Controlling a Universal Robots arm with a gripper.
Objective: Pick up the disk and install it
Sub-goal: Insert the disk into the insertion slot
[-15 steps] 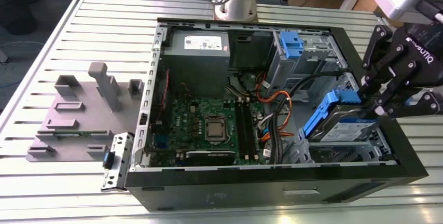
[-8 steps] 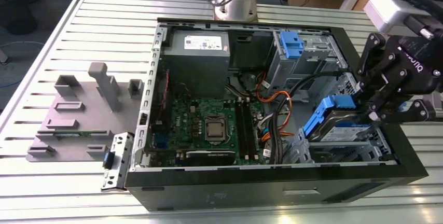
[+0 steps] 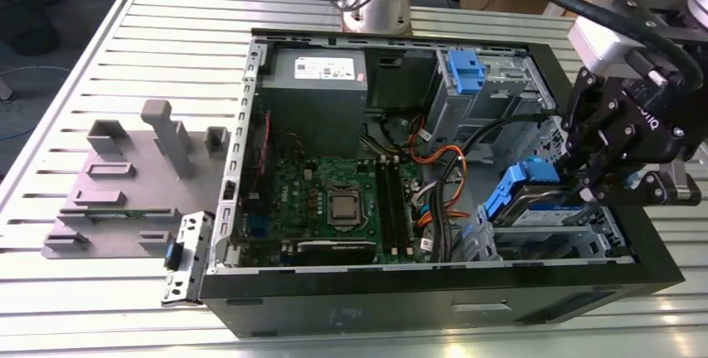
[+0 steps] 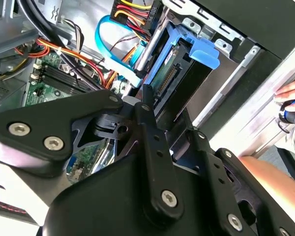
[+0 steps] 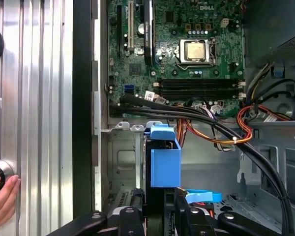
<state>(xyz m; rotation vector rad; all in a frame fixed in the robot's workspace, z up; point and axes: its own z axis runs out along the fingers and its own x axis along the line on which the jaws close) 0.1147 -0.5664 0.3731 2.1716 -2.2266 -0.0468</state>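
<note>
At the drive-bay end of the open computer case [image 3: 257, 126], exterior view: gripper [image 3: 578, 186] clamped on the disk [image 3: 529, 200]. The disk hangs tilted just beyond the fingertips, above the metal bay [image 3: 553, 246]. White sticker [image 3: 321, 66] on the grey box [image 3: 315, 97], well away from the gripper; print too small to read.

Second wrist view: disk [image 4: 174, 69] projects straight ahead of the gripper [image 4: 150, 105], long axis in line with the fingers. Blue tab [image 4: 204, 53] probably at the far end.

First wrist view: disk's blue carrier [image 5: 164, 162] directly ahead, edge-on, between the gripper's fingers [image 5: 160, 216]. No writing legible on it.
</note>
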